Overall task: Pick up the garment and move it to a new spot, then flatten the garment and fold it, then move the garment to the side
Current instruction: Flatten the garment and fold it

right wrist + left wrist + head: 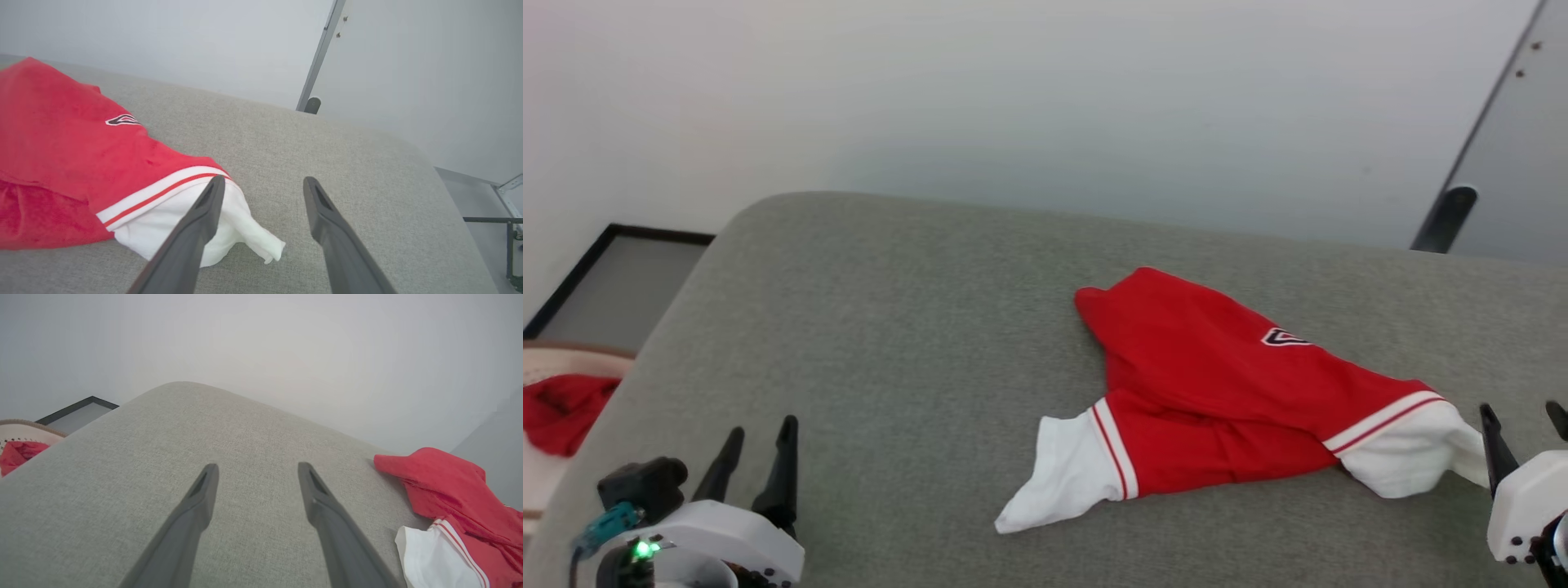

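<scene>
**Red garment (pixel 1217 392) slack on the cushion (pixel 890 327), nothing held**

Grey weave carries the garment on its right half, bunched, one limb lapped over the other, logo (pixel 1284 337) facing up. I have the left gripper (pixel 762 427) parked at the near left, well apart from the cloth, jaws spread wide with nothing between them. My right gripper (pixel 1520 407) is likewise wide and empty, hovering just beside the right cuff (pixel 1405 453). From the right wrist one finger crosses that cuff, but it does not touch.

I judge the cloth light, soft and limp. It will sag and drag wherever I do not lift it, and a pinch on a single layer may slide off. The striped band (pixel 1384 420) above the cuff looks thicker, so I would take hold there with the right, catching both layers. I would then bring the left across to the other cuff (pixel 1066 474) to carry the thing spread rather than bundled.
</scene>
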